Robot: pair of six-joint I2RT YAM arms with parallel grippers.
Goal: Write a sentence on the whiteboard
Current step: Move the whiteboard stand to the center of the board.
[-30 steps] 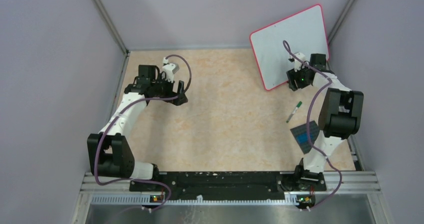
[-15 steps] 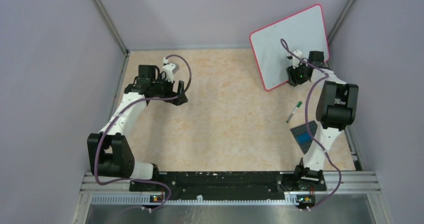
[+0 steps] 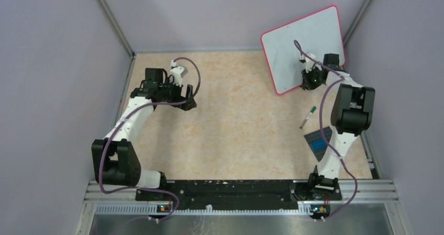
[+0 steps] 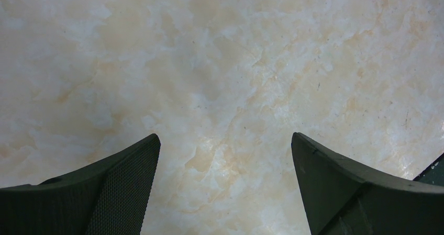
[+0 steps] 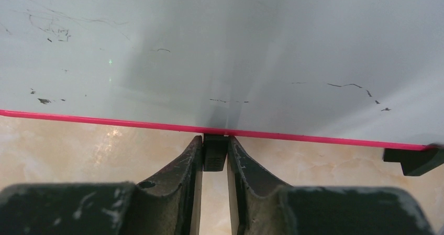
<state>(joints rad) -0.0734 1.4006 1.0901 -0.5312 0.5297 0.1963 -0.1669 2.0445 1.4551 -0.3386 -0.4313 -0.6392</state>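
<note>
**A:** How many of each?

**B:** One whiteboard (image 3: pixel 306 49), one green-capped marker (image 3: pixel 308 116), one dark grey studded plate (image 3: pixel 318 141), and two arms, each with one gripper.

**A:** Where is the whiteboard, and how does it look?

**B:** It stands at the far right corner of the table (image 3: pixel 235 120), leaning back, with its lower edge on the tabletop. It is a white rectangle with a thin red rim and rounded corners. The right wrist camera shows two small black feet under the rim, one (image 5: pixel 214 151) in the middle of that view and one (image 5: pixel 413 160) off to the right. The face carries only faint dark smudges and thin leftover strokes. I can read no words on it.

**A:** And the right gripper (image 3: pixel 306 83)?

**B:** It is at the whiteboard's lower edge. Its fingers (image 5: pixel 183 172) are drawn in to a narrow slot and pinch the middle foot between them, so it is clamped on the whiteboard.

**A:** The left gripper (image 3: pixel 189 98)?

**B:** It is well apart from the whiteboard, on the left side. In its own camera the jaws are spread wide over bare tabletop, holding nothing and touching nothing.

**A:** The marker and the plate?

**B:** Both lie on the table nearer than the whiteboard's lower edge. The marker is between the whiteboard and the plate.
</note>
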